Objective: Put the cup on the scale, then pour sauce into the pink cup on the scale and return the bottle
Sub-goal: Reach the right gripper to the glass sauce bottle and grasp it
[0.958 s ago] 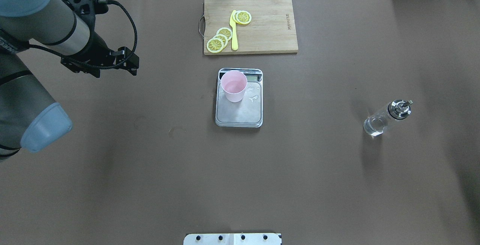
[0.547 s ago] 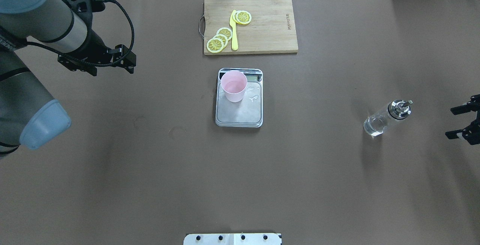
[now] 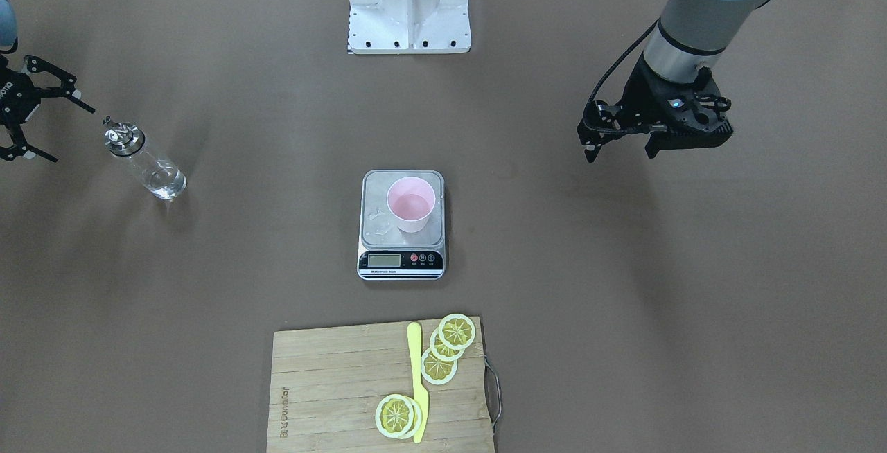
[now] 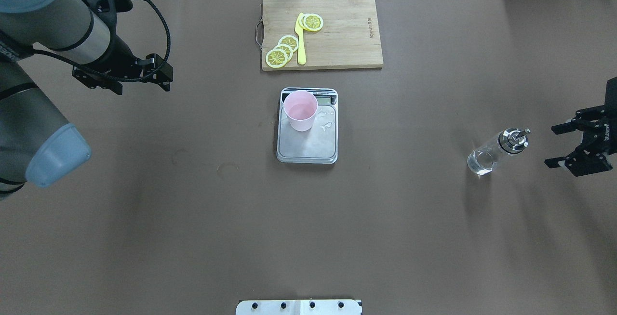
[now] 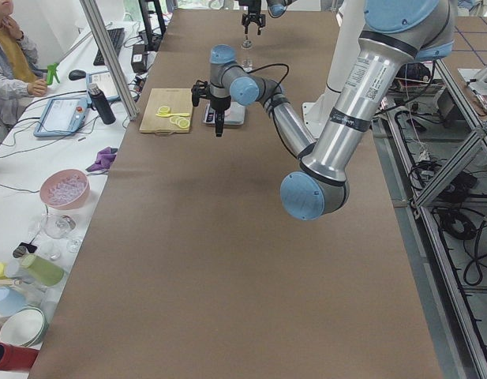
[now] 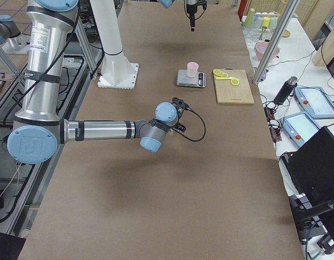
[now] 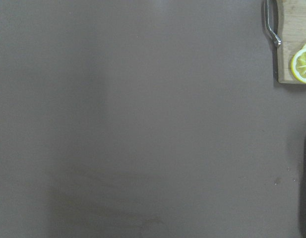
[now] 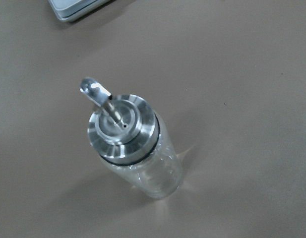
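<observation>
Bottle (image 4: 491,153) stands upright beside spread right pincer (image 4: 550,146); left pincer (image 4: 142,90) spread too; cutting board (image 4: 347,31) print unreadable.

Left arm (image 4: 72,31): comes in over the worktop's left edge; forearm slopes down toward the far edge; wrist bent so the tool points down
Left gripper (image 4: 142,86): hangs above the worktop's left part, nearer the far edge; fingers look spread apart
Right arm (image 6: 102,130): stretched low and nearly level
Right gripper (image 4: 552,145): near the right edge, mid-depth; points mostly down, tilted inward; fingers wide apart
</observation>
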